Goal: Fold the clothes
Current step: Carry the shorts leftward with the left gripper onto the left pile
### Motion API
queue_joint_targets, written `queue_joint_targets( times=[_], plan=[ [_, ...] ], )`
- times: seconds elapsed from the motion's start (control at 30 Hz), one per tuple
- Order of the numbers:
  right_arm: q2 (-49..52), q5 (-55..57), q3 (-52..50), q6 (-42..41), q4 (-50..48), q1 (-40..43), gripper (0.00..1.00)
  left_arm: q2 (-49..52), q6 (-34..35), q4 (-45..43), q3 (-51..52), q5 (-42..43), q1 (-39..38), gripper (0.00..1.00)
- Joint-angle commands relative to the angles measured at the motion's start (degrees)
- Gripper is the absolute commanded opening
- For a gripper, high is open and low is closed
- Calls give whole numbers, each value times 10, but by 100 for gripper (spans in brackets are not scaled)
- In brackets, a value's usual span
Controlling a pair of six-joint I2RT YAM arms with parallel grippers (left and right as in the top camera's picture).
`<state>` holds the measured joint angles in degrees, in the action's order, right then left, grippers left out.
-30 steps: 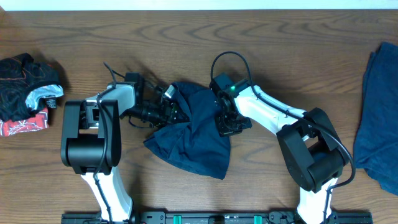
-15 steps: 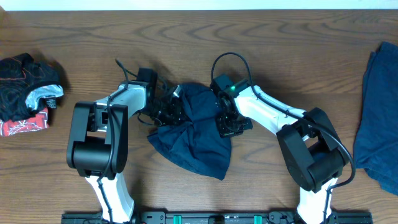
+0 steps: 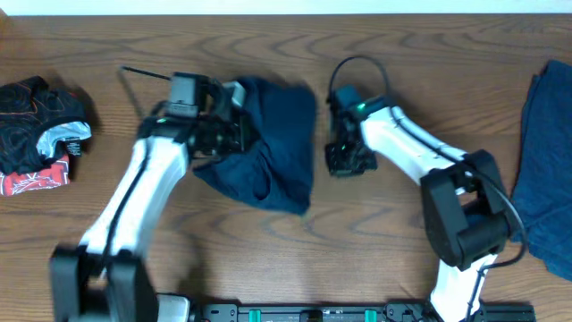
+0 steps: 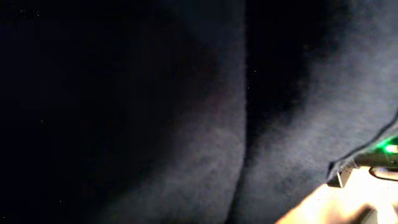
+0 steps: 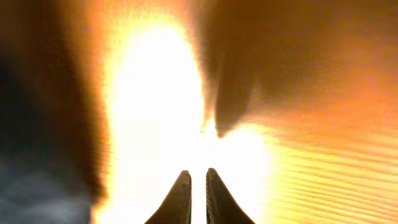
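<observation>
The navy shorts (image 3: 277,134) hang bunched from the left gripper, above the wooden table (image 3: 375,54). They are not flat, and no neat fold shows yet.

The left gripper (image 3: 234,125) sits at the left edge of the shorts and is pinching the cloth. Its own camera sees mostly dark blue cloth up close. The right gripper (image 3: 344,163) is just to the right of the shorts, not touching them. Its two fingers (image 5: 180,190) are almost pressed together, with only a thin gap and nothing between them.

I think the step in hand is lifting the shorts off the table. Next, the left gripper likely needs to carry the shorts off to the left.

Another blue piece (image 3: 545,161) lies well to the right of the shorts. A pile of black and red clothes (image 3: 36,125) lies well to the left of the shorts.

I cannot read any words or labels anywhere.
</observation>
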<state>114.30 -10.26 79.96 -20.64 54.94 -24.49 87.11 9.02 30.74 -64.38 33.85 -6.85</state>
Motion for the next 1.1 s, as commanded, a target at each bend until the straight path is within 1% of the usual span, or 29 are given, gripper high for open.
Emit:
queue_joint_targets(
  times=[0.0, 0.07, 0.17, 0.23, 0.33, 0.53, 0.7, 0.87, 1.07],
  plan=[
    [-34, -5, 28, 0, 9, 18, 12, -47, 52, -7, -15, -59, 35, 6],
    [-37, -5, 33, 6, 15, 22, 4, -59, 73, -20, -15, -61, 57, 6],
    [-37, -8, 33, 12, 22, 21, 1, -64, 113, -57, -16, -60, 99, 6],
    [-37, -7, 33, 15, 30, 19, 1, -64, 129, -90, -19, -44, 128, 6],
    [-37, -7, 33, 25, 40, 14, 1, -64, 173, -145, -25, -21, 175, 6],
    [-37, -8, 33, 27, 65, 5, 1, -59, 223, -230, -45, -24, 276, 5],
    [-37, -8, 33, 32, 93, -4, 1, -41, 303, -310, -53, -39, 373, 6],
    [-37, -8, 33, 34, 112, -15, 1, -5, 386, -393, -53, -39, 462, 6],
    [-37, -19, 33, 36, 133, -28, 1, 51, 424, -478, -56, -40, 542, 6]
  ],
)
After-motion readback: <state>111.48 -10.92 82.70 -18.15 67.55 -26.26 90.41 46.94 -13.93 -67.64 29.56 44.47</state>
